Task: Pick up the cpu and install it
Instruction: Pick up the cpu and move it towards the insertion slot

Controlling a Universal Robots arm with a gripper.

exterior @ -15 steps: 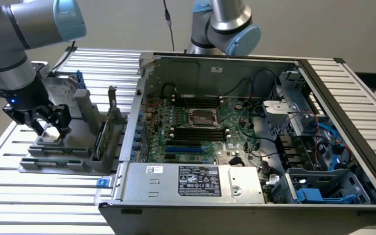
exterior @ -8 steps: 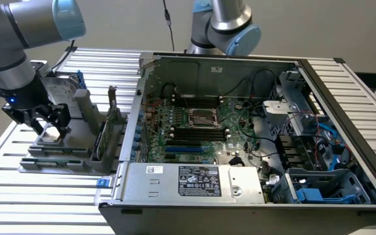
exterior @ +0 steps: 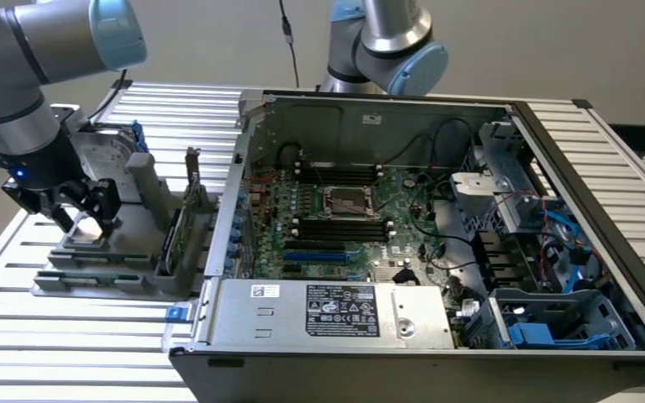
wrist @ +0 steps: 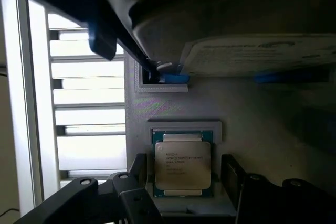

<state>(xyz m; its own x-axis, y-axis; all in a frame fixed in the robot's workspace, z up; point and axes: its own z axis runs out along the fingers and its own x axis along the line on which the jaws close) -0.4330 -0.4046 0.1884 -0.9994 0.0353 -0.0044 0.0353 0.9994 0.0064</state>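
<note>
The cpu [wrist: 182,165] lies flat in a shallow recess of a grey holder [wrist: 236,108] on the slatted bench [exterior: 31,319], at the exterior view's left of the open computer case [exterior: 356,117]. The tool [wrist: 184,174] stands wide open astride it, a finger at each side, gripping nothing

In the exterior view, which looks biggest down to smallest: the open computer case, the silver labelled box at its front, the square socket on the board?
1. computer case
2. silver labelled box
3. square socket, clearly the smallest, even allowing for it sitting farther from the camera.
</note>
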